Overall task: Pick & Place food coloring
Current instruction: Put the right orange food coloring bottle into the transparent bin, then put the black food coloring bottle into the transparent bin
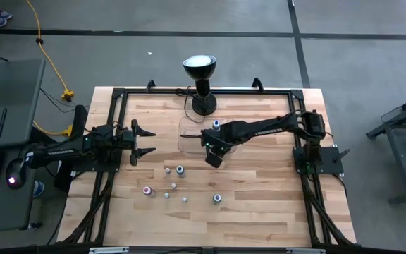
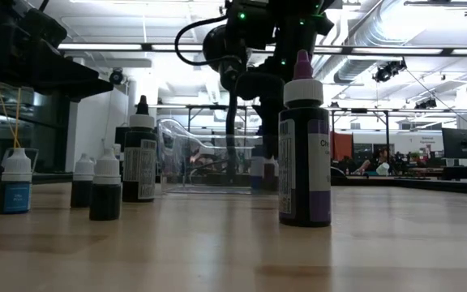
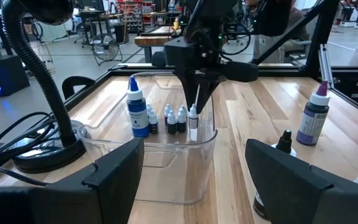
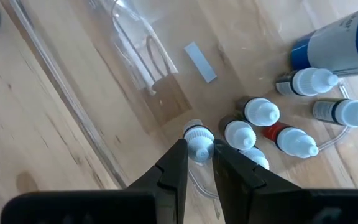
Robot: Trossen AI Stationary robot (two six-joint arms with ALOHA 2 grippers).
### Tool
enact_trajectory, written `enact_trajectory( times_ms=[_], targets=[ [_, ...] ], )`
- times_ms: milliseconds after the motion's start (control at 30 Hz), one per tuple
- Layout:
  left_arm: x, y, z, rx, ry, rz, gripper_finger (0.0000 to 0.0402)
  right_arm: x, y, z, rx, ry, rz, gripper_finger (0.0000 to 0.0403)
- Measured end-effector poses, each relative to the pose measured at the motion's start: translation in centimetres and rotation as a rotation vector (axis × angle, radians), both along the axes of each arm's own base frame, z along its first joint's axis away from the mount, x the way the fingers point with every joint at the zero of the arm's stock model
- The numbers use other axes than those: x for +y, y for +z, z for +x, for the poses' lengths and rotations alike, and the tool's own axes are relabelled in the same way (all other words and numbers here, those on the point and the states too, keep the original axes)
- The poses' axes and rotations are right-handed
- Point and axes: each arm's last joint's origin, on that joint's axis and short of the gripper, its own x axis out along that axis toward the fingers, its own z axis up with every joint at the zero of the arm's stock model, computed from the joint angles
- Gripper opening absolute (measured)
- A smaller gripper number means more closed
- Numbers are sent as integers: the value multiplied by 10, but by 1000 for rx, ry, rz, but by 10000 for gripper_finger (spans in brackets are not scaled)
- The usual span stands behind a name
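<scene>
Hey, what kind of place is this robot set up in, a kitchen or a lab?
Likely a robotics lab or workshop, not a kitchen: exposed ceiling ducts, a concrete floor and another black-framed workbench behind the wooden table.

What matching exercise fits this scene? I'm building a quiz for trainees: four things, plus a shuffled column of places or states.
Things:
1. right gripper
2. left gripper
3. black lamp
4. purple-capped bottle

Places or states:
A. stands at the table's far edge
B. open, waiting at the left side
C. stands on the bare wood, outside the clear tray
D. shut on a small white-capped bottle over the tray

Pairs: 1-D, 2-B, 3-A, 4-C
</scene>
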Motion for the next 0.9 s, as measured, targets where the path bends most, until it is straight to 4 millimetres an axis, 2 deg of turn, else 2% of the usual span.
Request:
enact_trajectory(
  times_ms=[300,667,900],
  targets=[
    [0,0,0,0,0,0,278,0,0,0,0,3,0,73],
    [0,0,0,0,0,0,278,1,0,0,2,25,13,112],
    [0,0,0,0,0,0,278,-4,18,5,-6,66,17,115]
  ],
)
